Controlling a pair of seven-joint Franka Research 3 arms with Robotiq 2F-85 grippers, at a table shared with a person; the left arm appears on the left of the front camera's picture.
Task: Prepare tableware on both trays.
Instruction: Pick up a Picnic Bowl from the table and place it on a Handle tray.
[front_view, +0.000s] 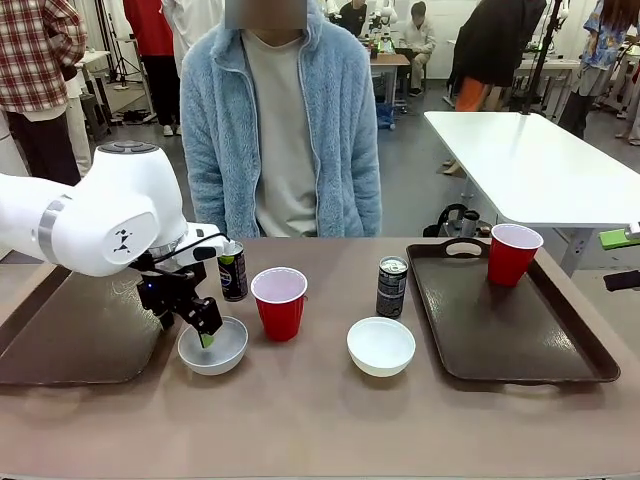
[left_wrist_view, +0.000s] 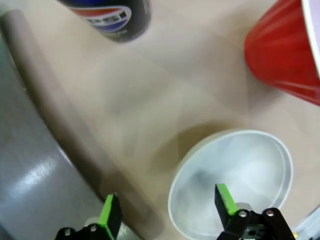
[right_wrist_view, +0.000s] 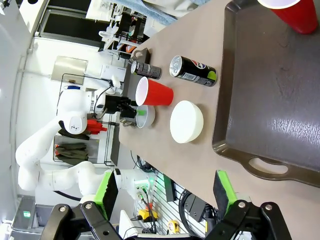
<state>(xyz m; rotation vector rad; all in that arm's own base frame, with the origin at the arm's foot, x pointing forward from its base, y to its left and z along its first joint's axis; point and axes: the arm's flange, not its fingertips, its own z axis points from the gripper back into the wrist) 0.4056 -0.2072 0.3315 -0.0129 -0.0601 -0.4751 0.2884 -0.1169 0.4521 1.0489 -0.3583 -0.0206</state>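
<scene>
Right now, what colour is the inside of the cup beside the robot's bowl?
White. The red cup has a white inside, and the front view shows it best.

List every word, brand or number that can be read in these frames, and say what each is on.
"PSI": dark letters on a white band on the left can, seen in the left wrist view; the start of the word is blurred and looks like a Pepsi mark.
Right can: it carries print, but this is too small to read in the front view.
No other text is readable.
</scene>
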